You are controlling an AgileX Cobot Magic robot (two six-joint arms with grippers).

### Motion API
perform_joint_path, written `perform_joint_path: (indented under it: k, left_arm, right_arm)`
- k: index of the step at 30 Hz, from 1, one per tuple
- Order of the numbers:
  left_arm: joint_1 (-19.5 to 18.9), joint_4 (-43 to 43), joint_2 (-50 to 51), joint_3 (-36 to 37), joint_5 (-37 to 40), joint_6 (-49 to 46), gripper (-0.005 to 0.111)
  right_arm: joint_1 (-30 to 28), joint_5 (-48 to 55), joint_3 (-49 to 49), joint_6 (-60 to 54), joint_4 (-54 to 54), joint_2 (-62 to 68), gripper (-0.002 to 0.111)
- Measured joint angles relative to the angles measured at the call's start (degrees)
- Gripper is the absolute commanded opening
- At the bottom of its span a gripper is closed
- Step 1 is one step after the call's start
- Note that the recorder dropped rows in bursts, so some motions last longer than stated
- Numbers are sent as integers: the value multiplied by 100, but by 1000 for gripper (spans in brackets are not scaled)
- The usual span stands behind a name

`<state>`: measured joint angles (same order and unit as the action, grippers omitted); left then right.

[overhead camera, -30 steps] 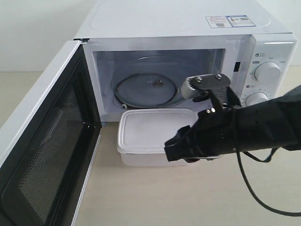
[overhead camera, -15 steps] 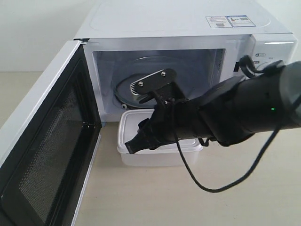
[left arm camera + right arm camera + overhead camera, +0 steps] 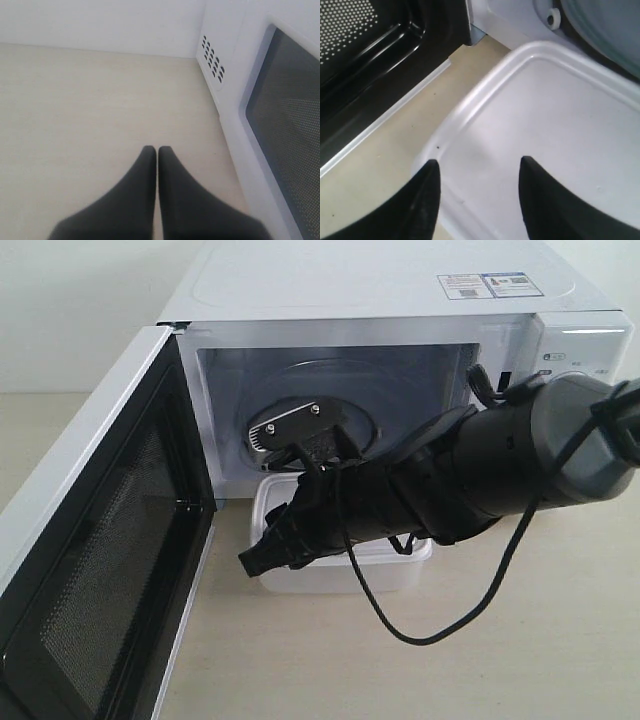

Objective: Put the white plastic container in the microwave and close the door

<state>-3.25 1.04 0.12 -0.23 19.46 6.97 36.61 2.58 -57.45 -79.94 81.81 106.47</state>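
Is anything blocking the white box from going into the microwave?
Nothing visible. The door stands wide open, the box sits on the table just in front of the opening, and inside there is only the glass plate.

White microwave [image 3: 350, 285], black-framed door [image 3: 100, 540] with dotted mesh, translucent-white container [image 3: 545, 110].

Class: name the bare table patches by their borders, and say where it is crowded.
Bare table lies in front of the white plastic container, right of the open door; more lies outside the door, around the shut left tool. Crowded: the microwave mouth, where the container and the open right tool above it fill the space.
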Motion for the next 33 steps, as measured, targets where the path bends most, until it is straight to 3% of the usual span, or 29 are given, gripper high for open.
perform_joint_path:
  k: [17,26,33]
  left_arm:
    - [0,0,0,0,0,0,4]
    - [0,0,0,0,0,0,4]
    - [0,0,0,0,0,0,4]
  right_arm:
    - [0,-207,598,-103,48,-230,47]
    - [-23,-53,1401,-247,48,-1053,47]
    - [-409,83,2157,-247,60,-1893,47]
